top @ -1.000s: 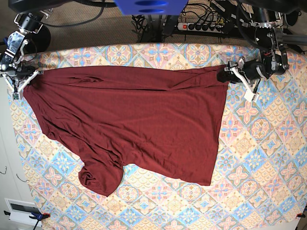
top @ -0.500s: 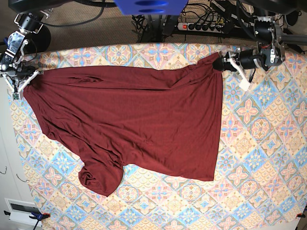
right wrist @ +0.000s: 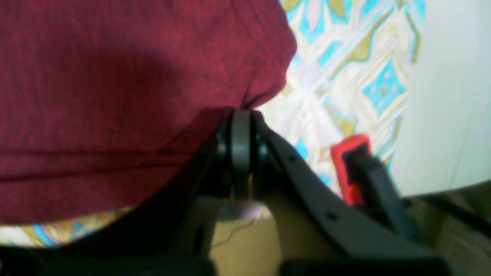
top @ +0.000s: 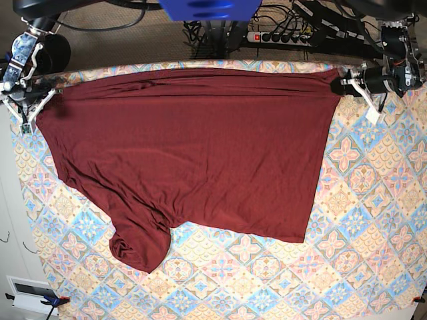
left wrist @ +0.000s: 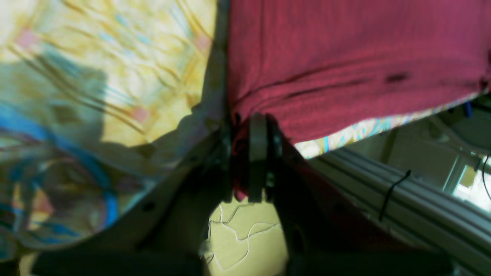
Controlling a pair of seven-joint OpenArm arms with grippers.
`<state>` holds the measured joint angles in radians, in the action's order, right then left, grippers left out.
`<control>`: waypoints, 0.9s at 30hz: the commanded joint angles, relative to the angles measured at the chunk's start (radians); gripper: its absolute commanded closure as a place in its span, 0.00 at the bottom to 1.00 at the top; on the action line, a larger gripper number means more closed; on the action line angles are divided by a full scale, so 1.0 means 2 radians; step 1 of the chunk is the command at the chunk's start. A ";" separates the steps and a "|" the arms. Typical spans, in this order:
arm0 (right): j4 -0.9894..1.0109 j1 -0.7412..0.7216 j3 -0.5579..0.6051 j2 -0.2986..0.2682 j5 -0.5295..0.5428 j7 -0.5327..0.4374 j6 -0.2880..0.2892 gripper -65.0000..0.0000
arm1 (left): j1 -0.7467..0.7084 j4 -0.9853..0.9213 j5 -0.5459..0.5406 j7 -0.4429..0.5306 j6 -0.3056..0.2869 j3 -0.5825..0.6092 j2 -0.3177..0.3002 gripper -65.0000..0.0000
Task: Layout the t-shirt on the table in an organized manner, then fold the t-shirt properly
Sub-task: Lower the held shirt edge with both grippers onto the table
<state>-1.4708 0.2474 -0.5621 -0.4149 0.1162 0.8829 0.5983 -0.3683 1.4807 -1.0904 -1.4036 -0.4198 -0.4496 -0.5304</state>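
The dark maroon t-shirt (top: 193,147) lies stretched across the tile-patterned table (top: 373,220), its top edge pulled taut near the far edge. A bunched sleeve (top: 137,247) lies at the front left. My left gripper (top: 341,85), at the base view's right, is shut on the shirt's far right corner; the left wrist view shows fabric (left wrist: 345,57) pinched between its pads (left wrist: 256,153). My right gripper (top: 41,100), at the base view's left, is shut on the far left corner; the right wrist view shows fabric (right wrist: 134,96) running into its closed pads (right wrist: 241,149).
A power strip and cables (top: 287,33) lie on the floor behind the table. A red-tipped clamp (right wrist: 351,168) holds the cloth at the table edge beside my right gripper. Patterned cloth (top: 267,280) shows bare along the front and right.
The left gripper has pulled the shirt toward the far edge and outward. The left gripper moved right and back, spreading the top edge wide and taut.
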 commanded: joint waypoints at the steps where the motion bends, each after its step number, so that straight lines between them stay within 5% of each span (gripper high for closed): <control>1: -0.011 -0.003 -0.006 -0.016 -0.003 -0.008 -0.006 1.00 | 0.001 0.006 -0.001 0.005 0.001 -0.016 -0.013 1.00; 13: -0.011 -0.006 -0.024 -0.016 -0.006 -0.008 -0.006 1.00 | 0.063 0.005 -0.081 0.008 0.001 -0.030 0.014 1.00; 27: -0.010 -0.015 -0.025 -0.016 -0.006 -0.008 -0.006 1.00 | 0.146 0.002 -0.056 0.009 0.004 -0.030 0.081 1.00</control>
<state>-1.4761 0.2306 -0.5991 -0.4183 0.1089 0.8837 0.5961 -0.0860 1.4700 -1.1862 -1.3991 -0.4091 -0.5003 -0.3538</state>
